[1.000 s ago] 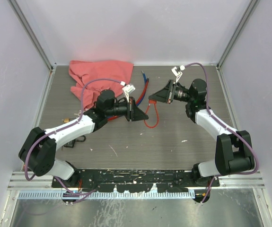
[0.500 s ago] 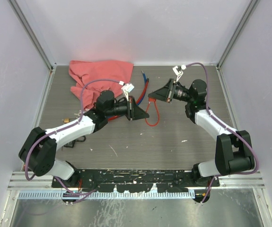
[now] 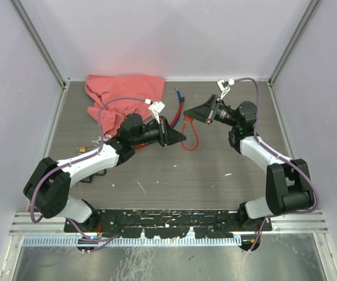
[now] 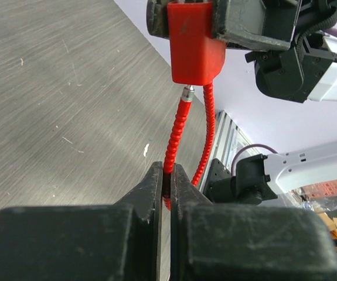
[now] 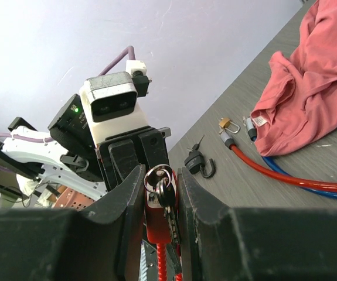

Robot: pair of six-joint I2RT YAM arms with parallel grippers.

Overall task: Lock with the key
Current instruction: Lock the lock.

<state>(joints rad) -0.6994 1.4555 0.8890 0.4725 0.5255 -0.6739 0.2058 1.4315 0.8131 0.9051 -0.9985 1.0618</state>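
Observation:
A red cable lock body (image 4: 196, 41) hangs above the table with my right gripper (image 5: 159, 181) shut on its sides. A key (image 5: 169, 198) on a steel ring (image 5: 158, 177) sits at the body's top end between the jaws. My left gripper (image 4: 168, 175) is shut on the red ribbed cable (image 4: 174, 134), just below its metal tip (image 4: 186, 91). That tip meets the underside of the body; I cannot tell if it is seated. In the top view the left gripper (image 3: 177, 137) and right gripper (image 3: 193, 114) face each other over the cable loop (image 3: 190, 142).
A pink cloth (image 3: 124, 93) lies at the back left, with a red and a blue cable (image 3: 181, 105) beside it. A small brass padlock (image 5: 228, 124) and a black padlock (image 5: 198, 163) lie on the table by the left arm.
Both grippers have risen slightly and drawn closer together. The lock body and cable loop have risen slightly with them.

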